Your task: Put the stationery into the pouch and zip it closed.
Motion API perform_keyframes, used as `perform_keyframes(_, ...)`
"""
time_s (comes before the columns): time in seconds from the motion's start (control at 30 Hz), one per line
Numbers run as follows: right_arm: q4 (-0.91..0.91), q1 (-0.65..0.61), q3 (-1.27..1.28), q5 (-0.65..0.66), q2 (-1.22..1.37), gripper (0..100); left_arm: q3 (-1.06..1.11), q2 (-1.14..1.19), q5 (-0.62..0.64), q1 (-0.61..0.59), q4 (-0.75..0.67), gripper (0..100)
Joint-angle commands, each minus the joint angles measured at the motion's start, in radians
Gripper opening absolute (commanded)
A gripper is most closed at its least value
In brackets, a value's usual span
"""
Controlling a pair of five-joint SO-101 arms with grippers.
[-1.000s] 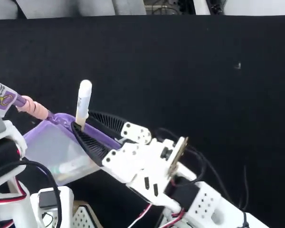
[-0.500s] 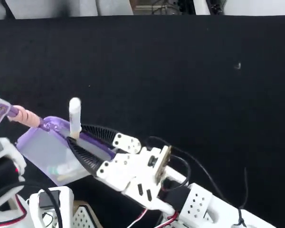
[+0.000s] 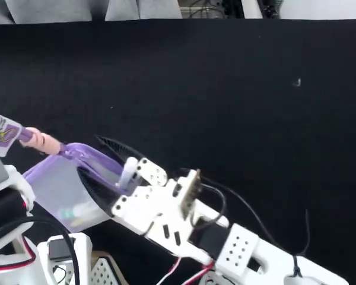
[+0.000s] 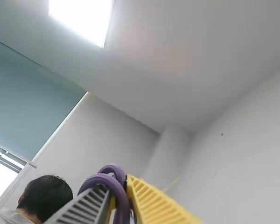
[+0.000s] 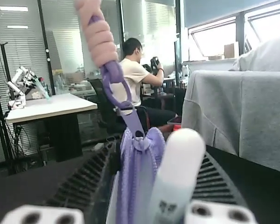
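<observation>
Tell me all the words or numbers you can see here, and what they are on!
No text here can be read.
Tag on the zipper pull: a yellow and purple picture, any letters too small to read.
White stick: a small dark mark near its lower end, too blurred to read.

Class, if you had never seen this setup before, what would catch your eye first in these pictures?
The purple pouch at the near left of the black table draws the eye first, with a pink charm on its zip. Next comes the white tube at the right gripper, against the pouch's top edge. In the left wrist view, the left gripper pinches a purple loop below the ceiling.
</observation>
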Motion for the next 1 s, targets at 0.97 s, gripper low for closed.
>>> perform_keyframes(0.97,-0.118,0.095,-0.116,0.091,-0.007,1.6,0.117,-0.138,0.005,-0.002,-0.012,3)
